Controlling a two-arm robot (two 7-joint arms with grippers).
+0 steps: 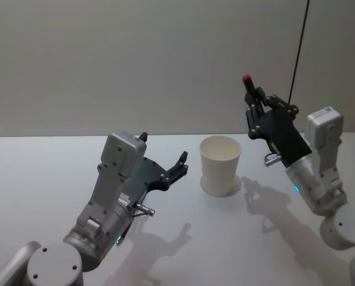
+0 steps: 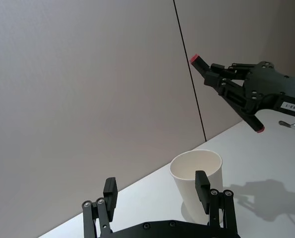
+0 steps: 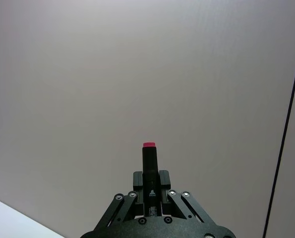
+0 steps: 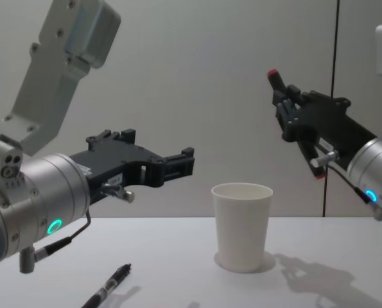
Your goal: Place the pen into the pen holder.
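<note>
The pen holder, a white paper cup, stands up on the white table. A second pen lies flat near the front, under the left arm. The left gripper hangs in the air just left of the cup, its fingers wide apart and holding nothing. The right gripper is up high on the cup's right, above its rim, squeezing the pen with the red end pointing up.
</note>
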